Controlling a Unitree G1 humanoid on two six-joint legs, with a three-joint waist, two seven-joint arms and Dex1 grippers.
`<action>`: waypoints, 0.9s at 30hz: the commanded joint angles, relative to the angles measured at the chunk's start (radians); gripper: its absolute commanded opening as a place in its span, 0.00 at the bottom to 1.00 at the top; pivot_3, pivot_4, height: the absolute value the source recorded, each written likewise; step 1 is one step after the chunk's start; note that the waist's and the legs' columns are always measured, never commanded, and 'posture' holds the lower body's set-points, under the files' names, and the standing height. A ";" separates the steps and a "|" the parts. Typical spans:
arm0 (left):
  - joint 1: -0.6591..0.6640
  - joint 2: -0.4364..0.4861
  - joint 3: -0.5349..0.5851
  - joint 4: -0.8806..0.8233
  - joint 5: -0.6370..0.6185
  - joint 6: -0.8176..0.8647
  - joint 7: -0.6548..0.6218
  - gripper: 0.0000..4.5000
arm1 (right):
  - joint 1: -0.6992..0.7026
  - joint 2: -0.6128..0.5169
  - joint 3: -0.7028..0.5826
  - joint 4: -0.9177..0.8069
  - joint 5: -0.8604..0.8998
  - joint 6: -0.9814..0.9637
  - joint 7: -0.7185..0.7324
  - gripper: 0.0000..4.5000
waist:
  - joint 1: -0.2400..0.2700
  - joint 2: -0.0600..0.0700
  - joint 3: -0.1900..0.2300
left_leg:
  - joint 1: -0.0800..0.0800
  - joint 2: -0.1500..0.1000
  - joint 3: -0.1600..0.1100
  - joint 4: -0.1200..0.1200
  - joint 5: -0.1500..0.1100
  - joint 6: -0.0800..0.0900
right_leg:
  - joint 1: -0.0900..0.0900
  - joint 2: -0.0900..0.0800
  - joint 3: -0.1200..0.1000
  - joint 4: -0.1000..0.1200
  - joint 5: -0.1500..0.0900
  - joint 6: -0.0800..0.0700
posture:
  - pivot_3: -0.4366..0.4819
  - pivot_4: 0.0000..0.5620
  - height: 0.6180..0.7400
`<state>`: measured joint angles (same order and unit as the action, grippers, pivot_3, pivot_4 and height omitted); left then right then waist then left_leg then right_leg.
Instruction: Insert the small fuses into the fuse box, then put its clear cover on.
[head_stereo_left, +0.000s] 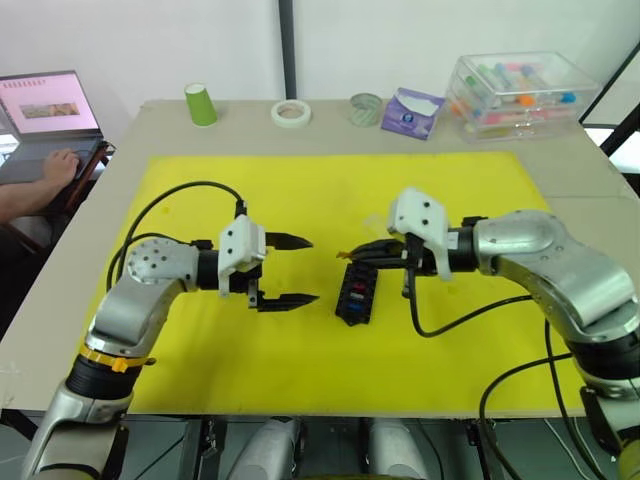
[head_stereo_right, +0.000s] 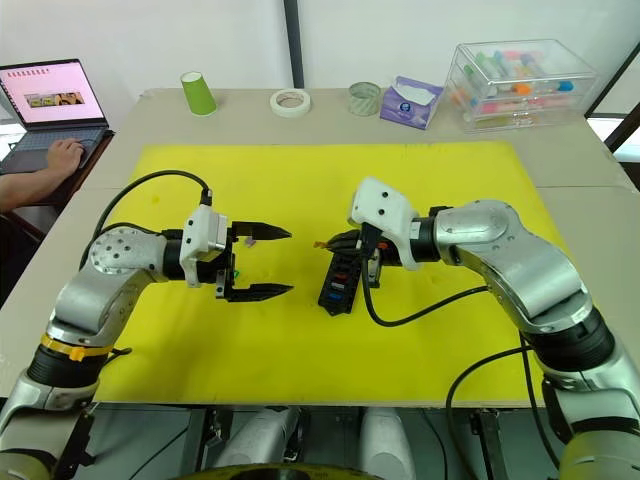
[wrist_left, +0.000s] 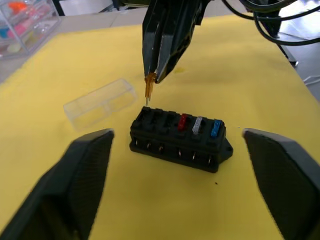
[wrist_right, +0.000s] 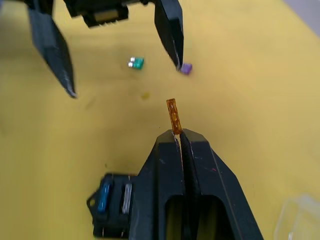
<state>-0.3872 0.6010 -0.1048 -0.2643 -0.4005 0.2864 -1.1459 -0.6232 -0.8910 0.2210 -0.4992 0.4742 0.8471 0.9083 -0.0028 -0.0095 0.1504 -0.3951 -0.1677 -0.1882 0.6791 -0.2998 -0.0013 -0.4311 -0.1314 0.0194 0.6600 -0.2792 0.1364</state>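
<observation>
The black fuse box (wrist_left: 177, 137) lies on the yellow mat between my two grippers, with a red, a grey and a blue fuse seated in its slots. My right gripper (wrist_right: 181, 134) is shut on an amber fuse (wrist_right: 173, 116), held just above the box's empty end. My left gripper (head_stereo_left: 313, 269) hovers open and empty a short way to the box's left. A green fuse (wrist_right: 136, 63) and a purple fuse (wrist_right: 186, 68) lie loose on the mat by the left gripper's fingertips. The clear cover (wrist_left: 100, 102) rests on the mat beyond the box.
Along the table's far edge stand a green cup (head_stereo_left: 201, 104), a tape roll (head_stereo_left: 291, 113), a small clear ring (head_stereo_left: 366, 108), a purple tissue pack (head_stereo_left: 411, 112) and a large clear storage box (head_stereo_left: 520, 92). A person's hand (head_stereo_left: 58, 165) rests at a laptop (head_stereo_left: 50, 105), far left.
</observation>
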 joint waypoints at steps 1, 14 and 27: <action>0.041 -0.024 -0.013 -0.064 0.006 -0.007 0.055 1.00 | -0.012 -0.082 -0.021 -0.063 -0.030 0.090 -0.016 0.00 | 0.008 0.000 0.000 | 0.000 0.000 0.000 0.000 0.000 0.000 | 0.000 0.000 0.000 -0.001 0.000 0.000 | 0.48 0.27 1.00; 0.048 -0.100 -0.114 -0.051 0.056 -0.006 0.131 1.00 | -0.057 -0.060 0.013 -0.150 0.010 0.283 -0.062 0.00 | 0.018 0.000 0.000 | 0.000 0.000 0.001 0.000 0.000 0.000 | 0.001 0.000 0.000 -0.001 0.000 0.000 | 0.48 0.27 1.00; -0.040 -0.095 -0.098 -0.090 0.021 0.120 0.165 1.00 | -0.072 -0.003 0.100 -0.098 -0.045 0.266 -0.104 0.00 | 0.016 0.000 0.000 | 0.001 0.000 0.001 0.001 0.000 0.000 | 0.001 0.000 0.000 -0.001 0.000 0.000 | 0.48 0.27 1.00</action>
<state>-0.4200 0.4997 -0.2181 -0.3182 -0.3627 0.4031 -0.9835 -0.6883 -0.8923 0.3361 -0.5892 0.4419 1.1346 0.8087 0.0136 -0.0096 0.1504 -0.3946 -0.1675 -0.1877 0.6793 -0.3000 -0.0009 -0.4298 -0.1313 0.0192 0.6584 -0.2791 0.1365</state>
